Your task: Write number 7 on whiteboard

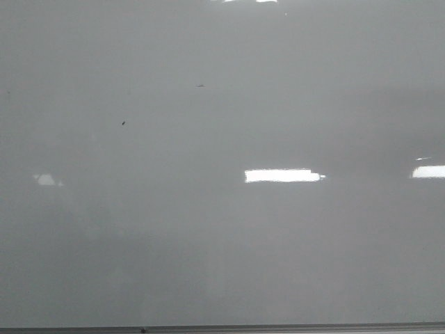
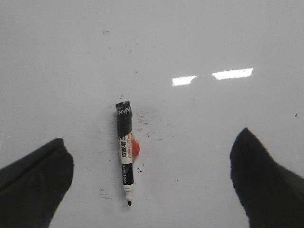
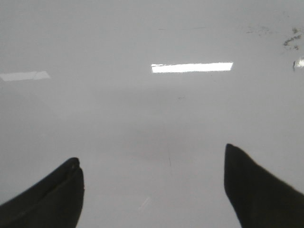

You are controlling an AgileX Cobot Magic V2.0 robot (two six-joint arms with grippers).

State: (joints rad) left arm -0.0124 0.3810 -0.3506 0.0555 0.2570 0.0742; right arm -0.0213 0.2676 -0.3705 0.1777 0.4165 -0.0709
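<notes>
The whiteboard (image 1: 222, 229) fills the front view, pale grey and glossy with bright light reflections; no number 7 shows on it, only tiny dark specks. No gripper shows in the front view. In the left wrist view a black-and-white marker (image 2: 125, 152) lies flat on the whiteboard (image 2: 213, 38), uncapped, tip toward the camera, with a small red thing (image 2: 136, 148) beside it. My left gripper (image 2: 152, 178) is open, above the marker, its fingers well apart either side. My right gripper (image 3: 153, 183) is open and empty over bare whiteboard (image 3: 152, 118).
The board's thin grey frame edge (image 1: 278, 328) runs along the bottom of the front view. Small black smudges (image 2: 152, 124) lie around the marker, and a few more (image 3: 290, 40) show in the right wrist view.
</notes>
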